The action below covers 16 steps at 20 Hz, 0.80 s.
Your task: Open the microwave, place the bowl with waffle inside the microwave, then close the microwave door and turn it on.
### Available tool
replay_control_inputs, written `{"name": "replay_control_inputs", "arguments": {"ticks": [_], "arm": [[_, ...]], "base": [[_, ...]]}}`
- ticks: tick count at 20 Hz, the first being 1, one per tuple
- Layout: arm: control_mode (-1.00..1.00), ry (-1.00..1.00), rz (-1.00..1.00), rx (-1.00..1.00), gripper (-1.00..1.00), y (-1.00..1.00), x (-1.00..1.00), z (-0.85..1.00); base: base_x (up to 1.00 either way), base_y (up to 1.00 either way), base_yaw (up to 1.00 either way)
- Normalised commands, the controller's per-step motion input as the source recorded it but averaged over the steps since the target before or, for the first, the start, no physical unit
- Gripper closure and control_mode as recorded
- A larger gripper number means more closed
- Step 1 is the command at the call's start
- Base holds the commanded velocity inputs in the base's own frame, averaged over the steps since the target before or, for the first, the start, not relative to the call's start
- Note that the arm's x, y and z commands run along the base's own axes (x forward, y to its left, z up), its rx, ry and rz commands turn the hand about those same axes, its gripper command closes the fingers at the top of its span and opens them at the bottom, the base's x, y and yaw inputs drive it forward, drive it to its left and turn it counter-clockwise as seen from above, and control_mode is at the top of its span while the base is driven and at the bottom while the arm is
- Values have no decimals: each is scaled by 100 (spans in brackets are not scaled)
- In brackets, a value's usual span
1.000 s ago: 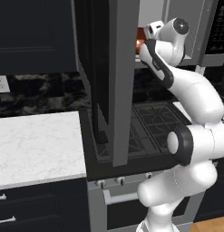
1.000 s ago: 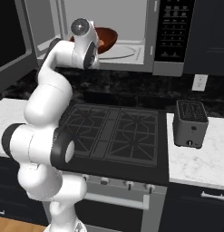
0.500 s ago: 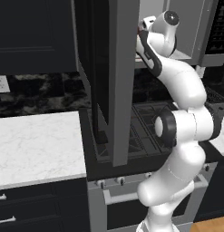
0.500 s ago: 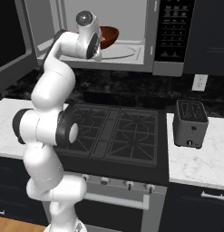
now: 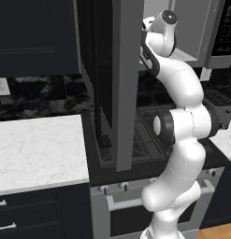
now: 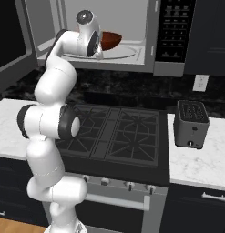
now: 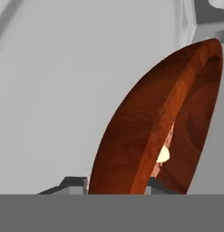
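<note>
The large grey-framed microwave [image 6: 132,36] with its light grey interior stands open above the black gas stove [image 6: 116,132], its black button panel [image 6: 171,27] on the right side of the cavity. The big microwave door [image 5: 121,84], a grey-framed panel with dark glass, is swung wide out to the left of the cavity and seen nearly edge-on from the left base view. Inside the microwave the shallow, glossy reddish-brown bowl [image 6: 110,39] sits over the round turntable [image 6: 120,51], towards the left front of the cavity. The white arm reaches up into the microwave opening, and its gripper [image 6: 99,45] is at the bowl's near rim. In the hand view the bowl [image 7: 158,127] rises between the two dark finger tips, its rim running up across the picture; the jaws stand on either side of the rim, but whether they press on it or have let go I cannot tell. A small pale scrap, perhaps the waffle [image 7: 163,155], shows inside the bowl, too little to be sure. To the right of the stove, below the microwave, a small grey slotted toaster [image 6: 191,124] stands on the white marble worktop [image 6: 200,159]
</note>
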Motion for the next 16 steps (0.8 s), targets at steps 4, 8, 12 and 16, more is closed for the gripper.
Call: {"name": "replay_control_inputs", "arguments": {"ticks": [4,8,12,16], "arm": [[-100,-12,0,-3,-100,0,9,-16],[-100,-19,0,-5,-100,0,-4,-19],[-100,-18,0,-3,-100,-1,-37,-8],[-100,-2,0,0,-100,-22,-71,50]], "base": [[0,0,0],[0,0,0],[0,0,0],[0,0,0]]}}
